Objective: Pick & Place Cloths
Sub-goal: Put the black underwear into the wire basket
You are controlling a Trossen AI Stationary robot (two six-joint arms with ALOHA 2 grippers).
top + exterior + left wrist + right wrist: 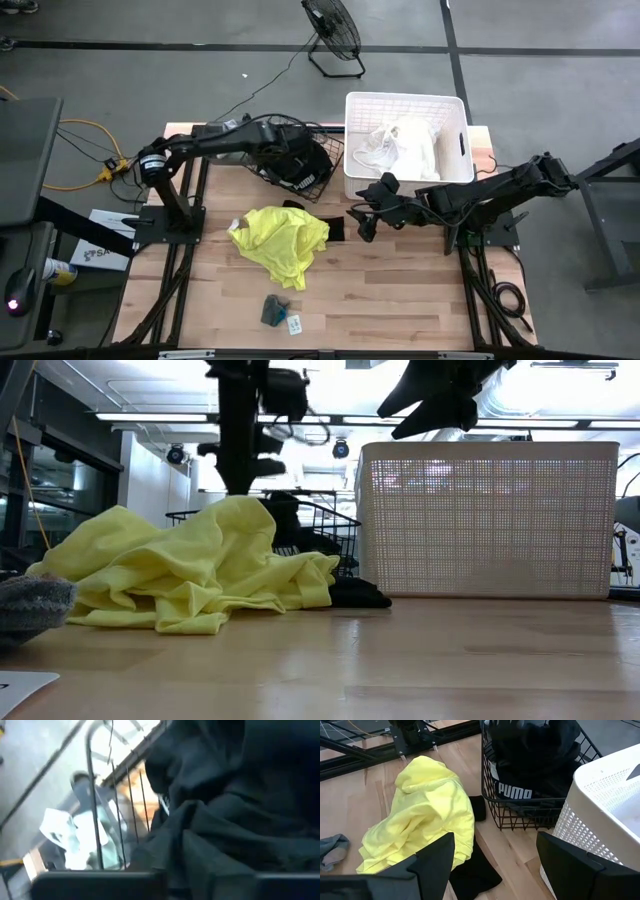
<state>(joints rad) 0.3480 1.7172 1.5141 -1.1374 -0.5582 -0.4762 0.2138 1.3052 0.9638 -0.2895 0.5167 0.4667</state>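
Note:
A neon yellow cloth (pixel 280 243) (pixel 427 815) lies crumpled on the table, over a black cloth (pixel 333 226) (pixel 475 872). A small grey cloth (pixel 274 309) lies near the near edge. More black cloths, one with white lettering (pixel 514 791), fill the black wire basket (pixel 325 150). White cloths (pixel 405 145) sit in the white tub (pixel 455 105). My left gripper (pixel 290 160) reaches into the basket, deep among the black cloths (pixel 235 820). My right gripper (pixel 365 222) (pixel 492 865) is open and hovers above the table, over the black cloth beside the yellow one.
The basket and the tub stand side by side at the table's far edge. A paper tag (pixel 295 324) lies by the grey cloth. Bare wood (pixel 420 290) spreads over the near right of the table. A fan (pixel 333 35) stands on the floor beyond.

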